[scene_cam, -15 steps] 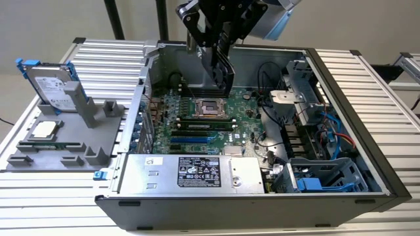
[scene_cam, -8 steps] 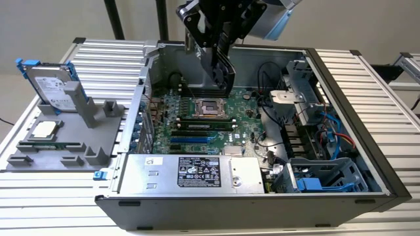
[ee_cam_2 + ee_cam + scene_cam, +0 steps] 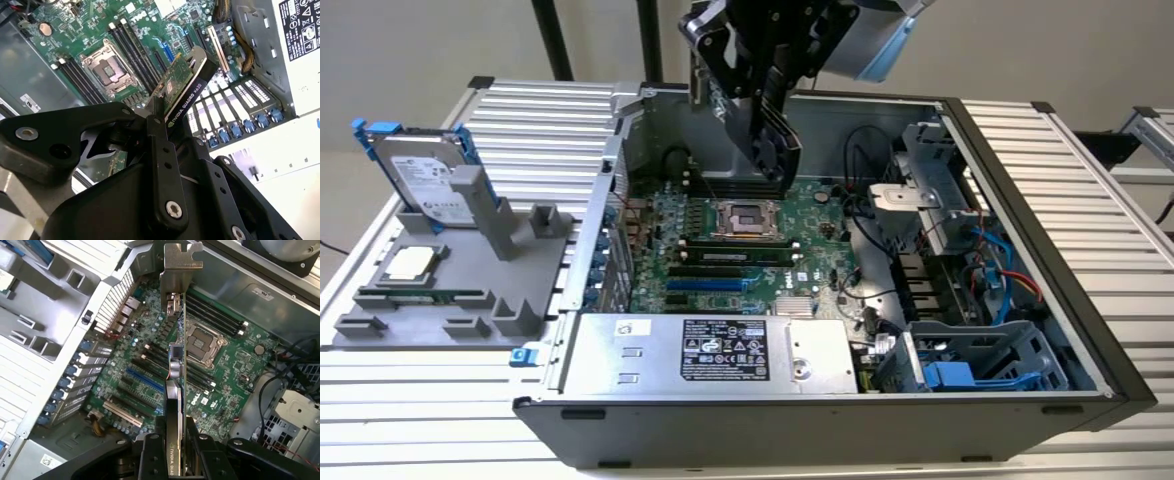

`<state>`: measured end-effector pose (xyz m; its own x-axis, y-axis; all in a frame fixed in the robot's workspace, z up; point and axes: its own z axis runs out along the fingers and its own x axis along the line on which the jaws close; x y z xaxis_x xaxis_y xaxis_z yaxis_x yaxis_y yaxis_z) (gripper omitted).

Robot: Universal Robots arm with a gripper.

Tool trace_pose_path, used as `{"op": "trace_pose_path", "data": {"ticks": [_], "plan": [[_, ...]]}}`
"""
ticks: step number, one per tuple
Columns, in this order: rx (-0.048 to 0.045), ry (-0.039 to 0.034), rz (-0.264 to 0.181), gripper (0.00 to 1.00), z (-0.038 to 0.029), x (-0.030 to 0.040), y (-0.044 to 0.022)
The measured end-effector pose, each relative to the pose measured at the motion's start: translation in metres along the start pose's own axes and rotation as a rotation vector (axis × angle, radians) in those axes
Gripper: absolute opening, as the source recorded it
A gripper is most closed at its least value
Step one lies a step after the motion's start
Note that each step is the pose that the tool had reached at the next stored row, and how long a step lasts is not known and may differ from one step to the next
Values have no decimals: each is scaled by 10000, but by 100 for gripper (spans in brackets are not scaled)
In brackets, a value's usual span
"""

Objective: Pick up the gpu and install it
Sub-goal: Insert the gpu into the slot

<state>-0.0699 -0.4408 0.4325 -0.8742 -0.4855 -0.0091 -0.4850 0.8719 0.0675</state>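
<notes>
Black multi-link gripper (image 3: 175, 442) is clenched on the gpu (image 3: 176, 365). This is the thin card with a green circuit board on one face, a black cooler on the other and a silver metal end bracket (image 3: 181, 260). In the first wrist view we see black fingers (image 3: 150, 450) pressed on both faces of the card, which shows edge-on, bracket end pointing away from the gripper. In the second wrist view the gpu (image 3: 187, 85) sticks out of the jaws at a slant, black cooler side toward the camera.

Where the card is: in the exterior view the gpu (image 3: 774, 160) hangs from the arm above the open dark-grey computer case (image 3: 854, 430). It sits over the green motherboard (image 3: 814, 260) and above the square metal processor socket (image 3: 747, 215). It is not seated in any slot. The long blue expansion slot (image 3: 145, 380) and the black ones beside it are bare, off to one side of the card. We cannot tell how high the card hangs over the board.

Rest of the scene, quick:
- silver box-shaped power supply (image 3: 654, 350) along the near wall of the case
- blue-clipped bracket openings (image 3: 240, 127) at the rear wall of the case
- grey moulded parts fixture (image 3: 427, 320) just outside the case, on the exterior view's left
- silver hard drive with blue rails (image 3: 420, 175) standing upright in that fixture (well apart from the gripper)
- all of it on a ribbed aluminium table (image 3: 1067, 160)
</notes>
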Motion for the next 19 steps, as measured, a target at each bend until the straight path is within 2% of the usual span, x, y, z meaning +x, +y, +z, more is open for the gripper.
{"op": "trace_pose_path", "data": {"ticks": [11, 19], "plan": [[-5, 37, -540, 0, 0, 0, 0], [-6, 39, -575, 0, 0, 0, 0]]}}
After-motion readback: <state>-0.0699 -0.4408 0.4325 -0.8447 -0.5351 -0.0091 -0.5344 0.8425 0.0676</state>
